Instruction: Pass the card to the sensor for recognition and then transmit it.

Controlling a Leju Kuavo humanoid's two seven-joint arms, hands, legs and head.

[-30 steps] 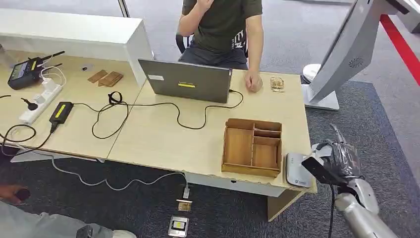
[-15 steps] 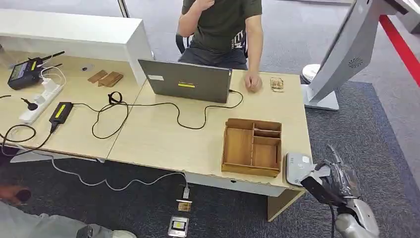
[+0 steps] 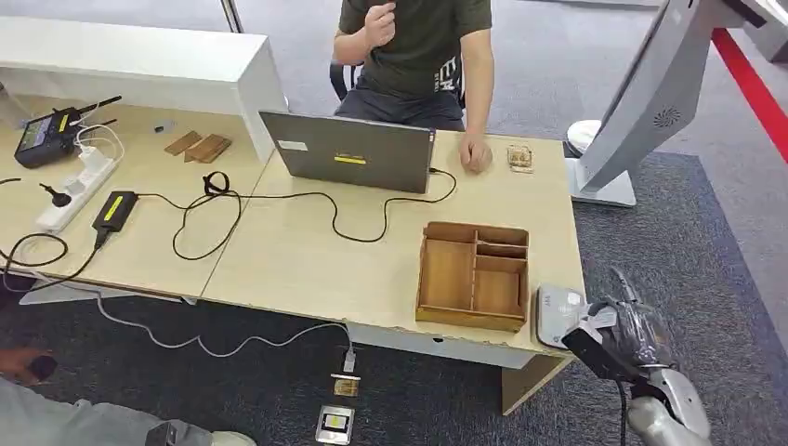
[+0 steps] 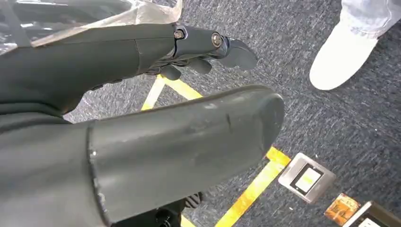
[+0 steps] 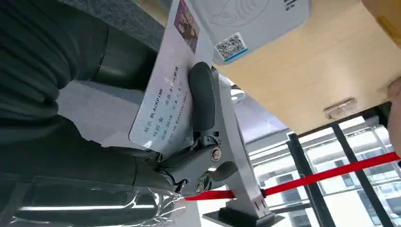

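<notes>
My right hand (image 3: 624,336) pinches the card (image 5: 166,97) by one end — thin, stiff, light, likely slick — its free end beside the sensor (image 3: 560,313) at the table's (image 3: 307,255) near right corner — left hand (image 4: 142,118) holds nothing

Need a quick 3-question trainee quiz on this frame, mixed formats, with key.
1. True or false: the right robot hand holds the card close to the white sensor.
2. Multiple choice: where does the sensor sit? A) inside the wooden tray B) on the table, between the tray and the table's edge C) on the floor
3. Fill in: the person's hand rests on the table beside the ____.

Key: 1 true; 2 B; 3 laptop
</notes>
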